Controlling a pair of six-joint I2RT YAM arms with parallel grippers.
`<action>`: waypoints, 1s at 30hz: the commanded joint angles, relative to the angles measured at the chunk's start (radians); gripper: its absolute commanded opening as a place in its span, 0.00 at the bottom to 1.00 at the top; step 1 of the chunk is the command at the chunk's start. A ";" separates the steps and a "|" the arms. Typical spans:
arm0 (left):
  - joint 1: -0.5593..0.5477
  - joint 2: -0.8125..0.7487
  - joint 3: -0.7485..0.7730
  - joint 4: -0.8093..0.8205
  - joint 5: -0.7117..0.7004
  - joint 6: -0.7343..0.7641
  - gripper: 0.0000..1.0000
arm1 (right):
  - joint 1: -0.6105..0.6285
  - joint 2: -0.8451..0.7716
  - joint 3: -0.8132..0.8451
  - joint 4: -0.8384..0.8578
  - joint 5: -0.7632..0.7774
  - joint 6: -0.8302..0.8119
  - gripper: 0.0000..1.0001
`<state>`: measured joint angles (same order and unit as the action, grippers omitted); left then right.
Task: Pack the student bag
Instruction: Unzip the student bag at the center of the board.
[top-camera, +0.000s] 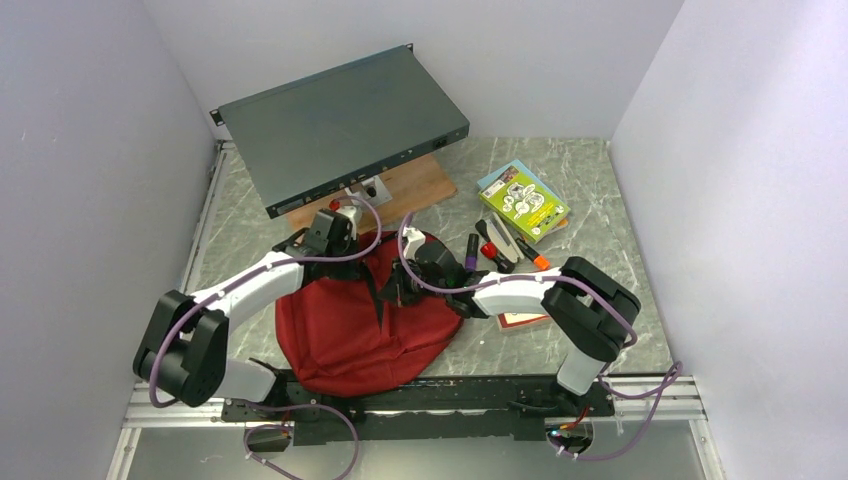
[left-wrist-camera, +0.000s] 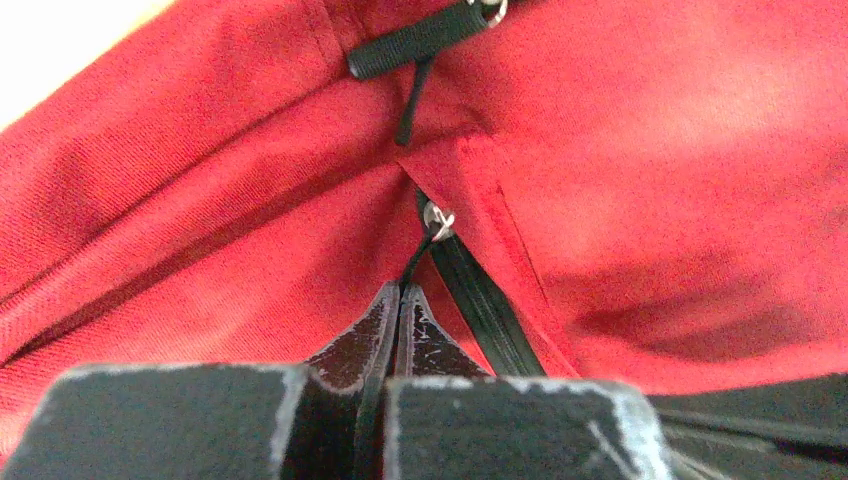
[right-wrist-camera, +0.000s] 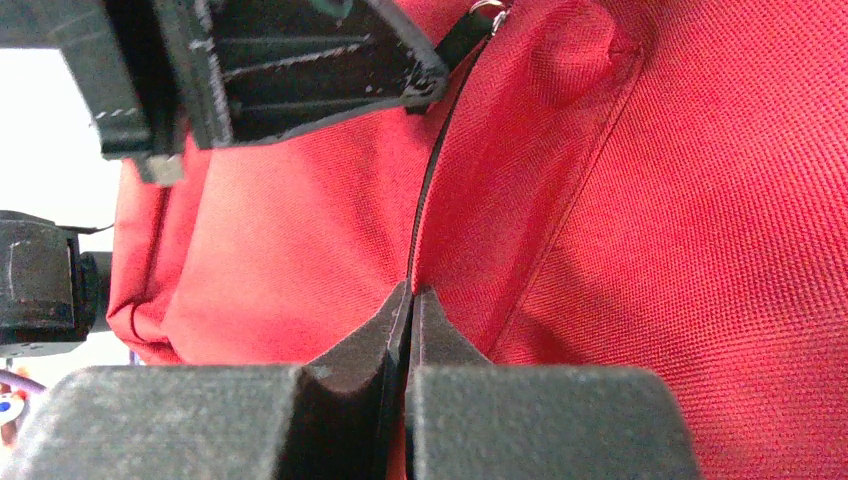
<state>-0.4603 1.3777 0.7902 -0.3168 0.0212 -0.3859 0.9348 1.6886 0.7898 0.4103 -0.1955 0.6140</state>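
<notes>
The student bag (top-camera: 340, 340), dark red with black zippers, lies flat at the table's near middle and fills both wrist views (left-wrist-camera: 650, 150) (right-wrist-camera: 700, 200). My left gripper (left-wrist-camera: 400, 292) is at the bag's far top edge (top-camera: 350, 240). It is shut on the thin black cord of a zipper pull, which runs up to a small silver ring (left-wrist-camera: 437, 220) beside the zipper track. My right gripper (right-wrist-camera: 411, 292) is over the bag's upper right (top-camera: 398, 288). It is shut on the red fabric at the edge of the black zipper that leads up along the seam.
A dark-grey rack unit (top-camera: 340, 125) rests tilted on a wooden board (top-camera: 415, 185) at the back. A green book (top-camera: 523, 200) and several markers (top-camera: 500, 250) lie right of the bag. Another book (top-camera: 522, 321) sits under my right arm.
</notes>
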 joint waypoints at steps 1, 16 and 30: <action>-0.029 -0.064 0.024 -0.061 0.018 -0.002 0.00 | -0.013 0.021 0.047 0.061 0.026 0.032 0.00; -0.136 -0.177 -0.016 -0.181 0.084 -0.103 0.00 | -0.019 0.034 0.118 0.070 0.122 0.079 0.00; -0.288 -0.341 -0.077 -0.258 0.091 -0.218 0.00 | -0.029 0.074 0.158 0.070 0.111 0.062 0.00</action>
<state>-0.7101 1.0946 0.7261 -0.5373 0.0872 -0.5468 0.9245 1.7485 0.8951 0.4042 -0.1215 0.6891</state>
